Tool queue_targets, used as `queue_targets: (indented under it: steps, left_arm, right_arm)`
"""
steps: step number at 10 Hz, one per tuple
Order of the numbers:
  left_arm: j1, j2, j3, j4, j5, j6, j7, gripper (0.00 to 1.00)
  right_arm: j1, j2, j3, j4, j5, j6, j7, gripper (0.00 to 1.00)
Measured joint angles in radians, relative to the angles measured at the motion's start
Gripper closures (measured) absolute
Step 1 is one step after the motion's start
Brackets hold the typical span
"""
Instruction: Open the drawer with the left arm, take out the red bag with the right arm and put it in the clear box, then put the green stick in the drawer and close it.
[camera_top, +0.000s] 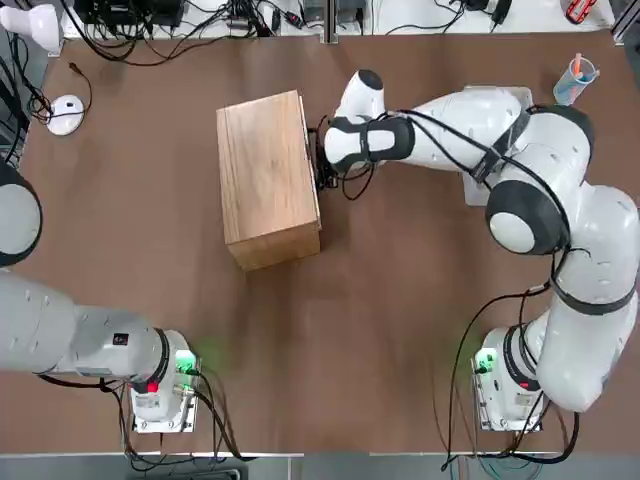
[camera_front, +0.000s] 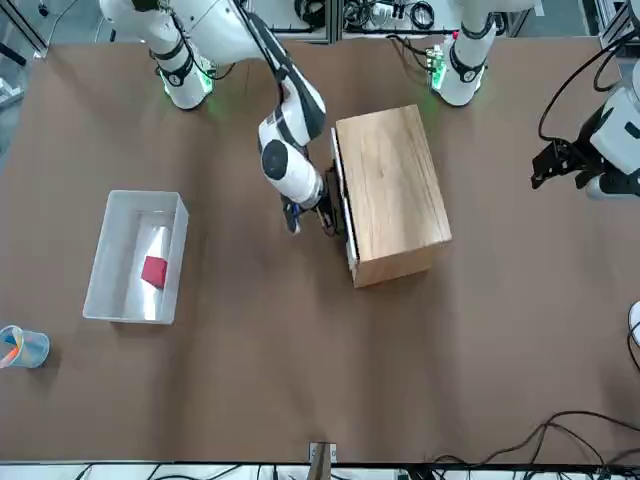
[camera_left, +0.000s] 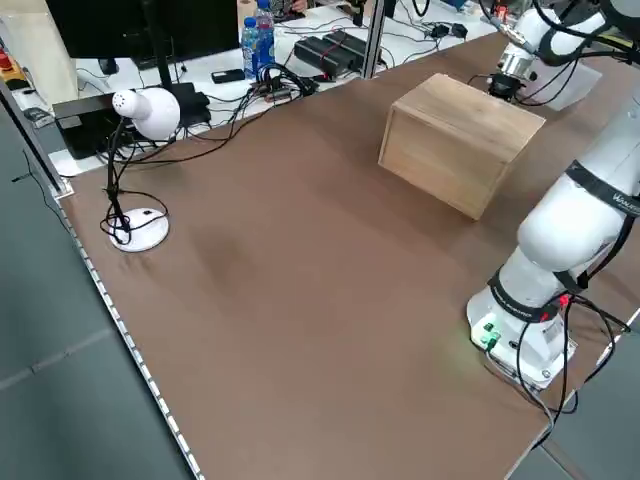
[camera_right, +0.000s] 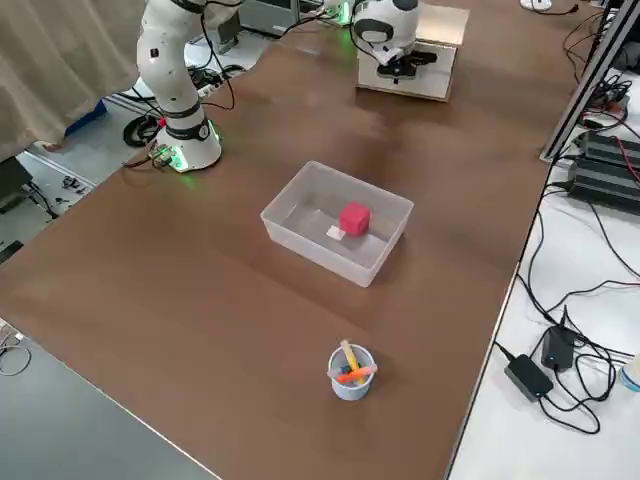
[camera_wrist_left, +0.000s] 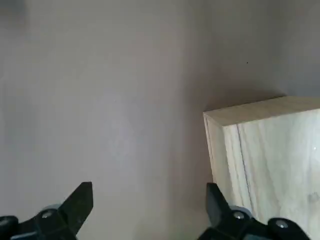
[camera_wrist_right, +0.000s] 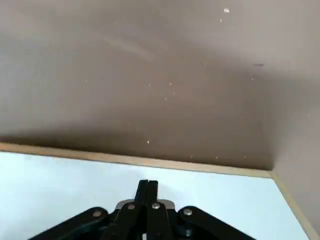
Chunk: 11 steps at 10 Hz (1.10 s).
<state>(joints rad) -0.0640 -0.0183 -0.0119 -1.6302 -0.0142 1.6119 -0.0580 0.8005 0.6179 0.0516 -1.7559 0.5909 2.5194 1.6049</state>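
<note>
The light-wood cabinet (camera_front: 392, 188) stands mid-table, and its drawer (camera_front: 347, 222) front looks flush with the cabinet. My right gripper (camera_front: 324, 212) is shut, its closed tips (camera_wrist_right: 148, 184) against that front by the black handle; nothing shows between them. The red bag (camera_front: 154, 271) lies inside the clear box (camera_front: 98, 268), far from both grippers. My left gripper (camera_wrist_left: 149, 189) hangs open over bare table at the robot's left, a corner of the cabinet (camera_wrist_left: 265, 150) just beyond it. The green stick is out of view.
A small blue cup (camera_front: 22, 347) holding coloured sticks stands by the table edge past the clear box. A white lamp (camera_left: 140, 110) and cables sit at the far left corner. The arms' bases (camera_top: 160, 385) stand at the near edge.
</note>
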Motion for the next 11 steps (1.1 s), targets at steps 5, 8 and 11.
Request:
queue_targets:
  steps: [5,8,11]
  left_arm:
    - [0.000,0.000,0.000,-0.001,0.000,0.000,0.000,0.00]
    - [0.000,0.000,0.000,-0.001,0.000,0.000,0.000,0.00]
    - [0.000,0.000,0.000,-0.001,0.000,0.000,0.000,0.00]
  right_arm:
    - [0.000,0.000,-0.002,0.001,-0.003,-0.002,-0.001,0.96]
    - [0.001,0.001,-0.003,0.006,-0.090,-0.005,-0.001,0.96]
    - [0.008,0.005,-0.003,0.010,-0.157,-0.005,-0.002,0.96]
